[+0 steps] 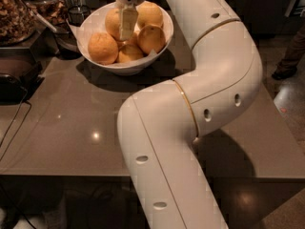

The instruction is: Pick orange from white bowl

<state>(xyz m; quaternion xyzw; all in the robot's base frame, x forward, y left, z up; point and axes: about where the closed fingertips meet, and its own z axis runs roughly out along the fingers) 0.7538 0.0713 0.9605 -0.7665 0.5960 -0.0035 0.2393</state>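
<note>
white and glossy, the white bowl (125, 68) sits at the far end of the grey-brown tabletop (71, 128), its rim smooth and round. five oranges (102, 47) are heaped in it, touching one another: one at front left, a partly hidden one low in the middle, one on the right and two at the back. your gripper (127, 34) hangs at a tilt from the top edge into the bowl. its pale tip lies across the back-left orange (113, 22) and reaches toward the middle of the heap — from this angle you cannot tell whether it is spread or clamped on anything.

the arm (190, 109) takes up most of your view. it rises from the bottom edge, bends at a fat elbow over the right half of the table and runs up past the bowl's right side. it hides the tabletop behind it and casts a shadow to its right.

left of the bowl, things crowd in — a glass jar (13, 18) of brown bits, a small dark cup (78, 14) just beyond the rim, and a pale handle (47, 23) slanting between them. a dark object (14, 82) sits at the table's left edge, with a black cable (12, 128) trailing down across the surface. off the table at far right, a person's shoe (285, 73) stands on the floor.
</note>
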